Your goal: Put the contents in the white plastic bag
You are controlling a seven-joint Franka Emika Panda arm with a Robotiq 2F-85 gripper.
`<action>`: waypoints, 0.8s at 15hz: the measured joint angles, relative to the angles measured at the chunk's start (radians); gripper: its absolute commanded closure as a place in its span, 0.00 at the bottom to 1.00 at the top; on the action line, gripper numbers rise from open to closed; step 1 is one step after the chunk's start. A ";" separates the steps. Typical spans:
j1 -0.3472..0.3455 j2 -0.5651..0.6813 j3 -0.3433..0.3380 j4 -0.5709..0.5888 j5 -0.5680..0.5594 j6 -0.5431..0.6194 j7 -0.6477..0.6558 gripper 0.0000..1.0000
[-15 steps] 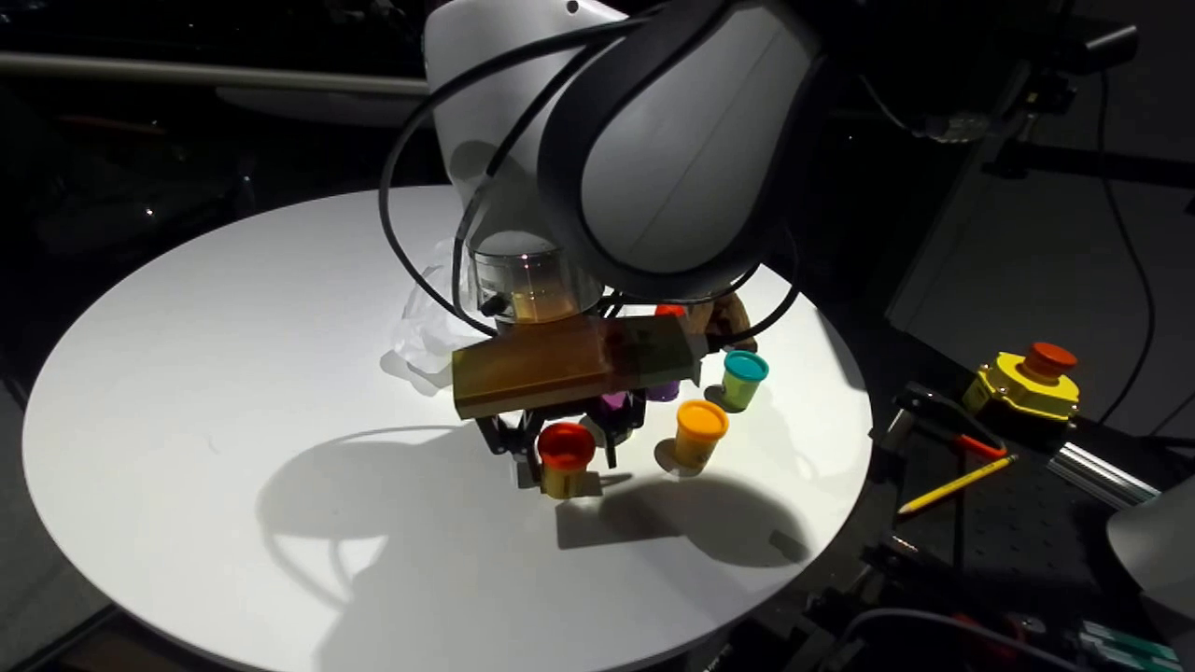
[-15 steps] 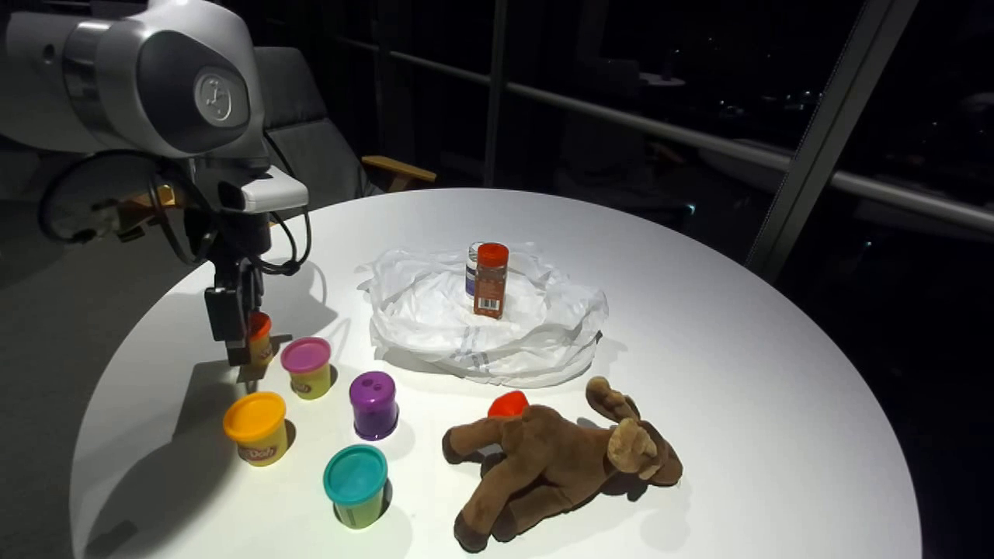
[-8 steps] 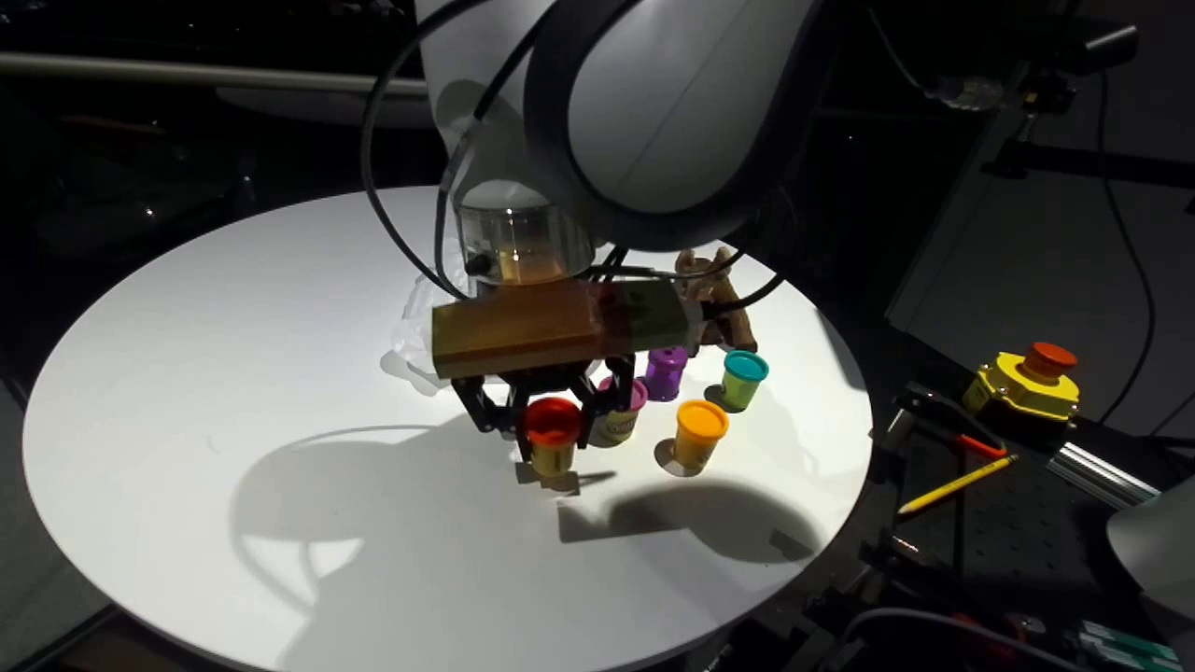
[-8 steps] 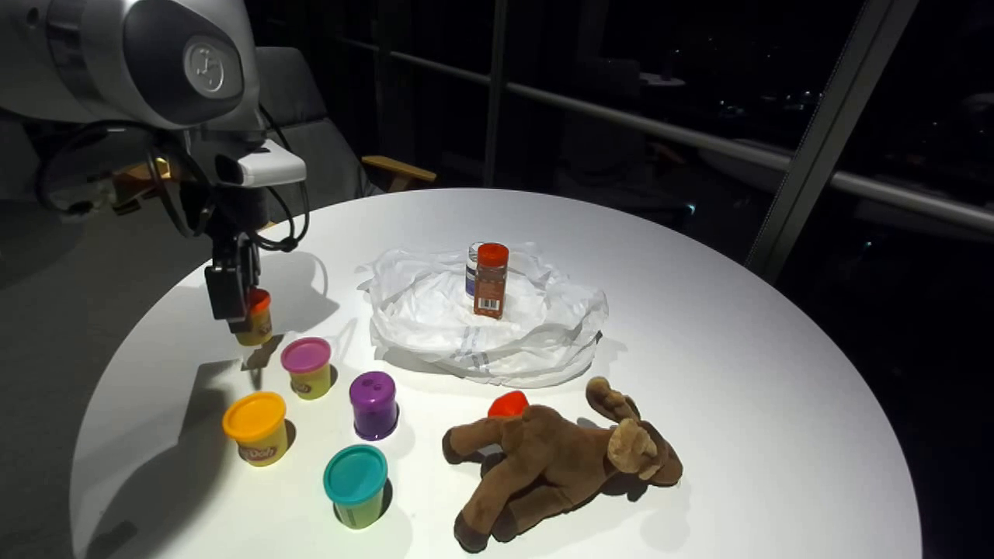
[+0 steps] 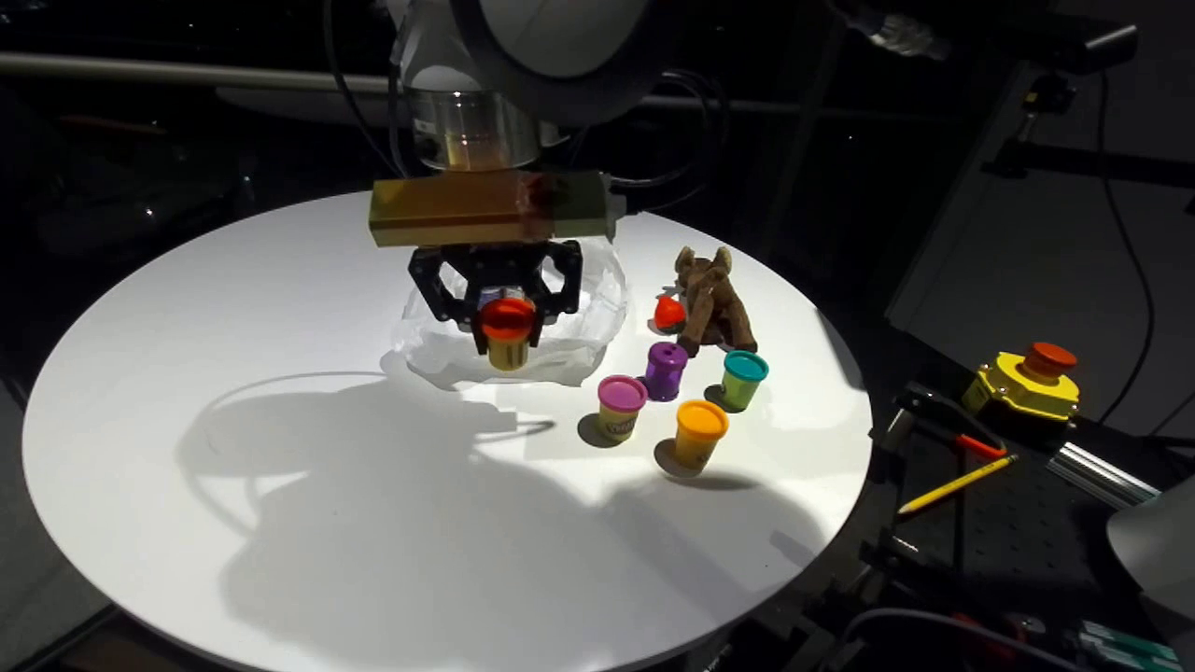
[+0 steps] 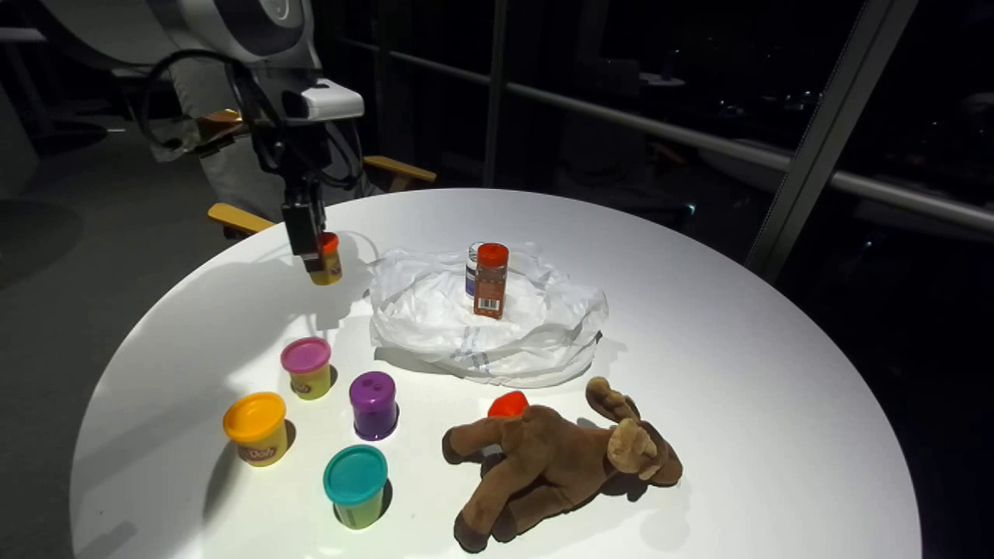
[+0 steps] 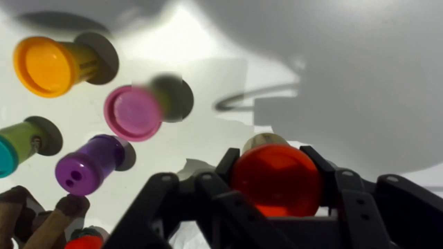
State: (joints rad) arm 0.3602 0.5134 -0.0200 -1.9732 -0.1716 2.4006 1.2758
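Round white table [image 6: 738, 334] in a dark room: red-lidded tub [image 7: 277, 180] held aloft by the gripper [image 5: 507, 338]

Against blackness behind the table runs a metal rail [image 6: 644, 124]; a chair [image 6: 239, 218] with wooden armrests is near the table's edge. Broad shadows fall across the white top.

The tub hangs upright, clear of the surface. The gripper's fingers [image 7: 228, 159] press it from opposite sides, parted only as far as its width; in the wrist view the red lid fills the gap between them. In an exterior view the tub shows outside the white plastic bag [image 6: 536, 361], near it, a strip of tabletop visible between the two.

That bag lies crumpled and spread out. Within its ring of folds stand a red-capped jar [image 6: 490, 287] and, partly hidden behind it, a second jar [image 6: 470, 281] with blue on its label.

Both exterior views show four more containers upright on the table: a pink-lidded tub [image 6: 309, 371], an orange-lidded tub [image 6: 258, 431], a teal-lidded tub [image 6: 356, 485] and a purple container [image 6: 374, 407] with holes in its top. The purple one is near both the pink-lidded and teal-lidded ones. Near the teal-lidded tub lies a brown plush animal [image 6: 555, 454], and just beside the animal is a small red object [image 5: 668, 314], which the wrist view shows with green on it.

Off the table, an exterior view shows a yellow pencil [image 5: 957, 483] and a yellow box [image 5: 1010, 387] topped by a red button [image 5: 1050, 358].
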 measured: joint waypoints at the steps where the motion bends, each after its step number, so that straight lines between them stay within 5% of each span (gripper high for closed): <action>1: 0.000 0.033 -0.012 0.039 -0.008 0.004 0.010 0.75; 12: 0.016 0.259 -0.120 0.323 -0.023 0.096 0.136 0.75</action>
State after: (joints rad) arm 0.3763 0.7728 -0.1398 -1.6505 -0.1945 2.4969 1.4121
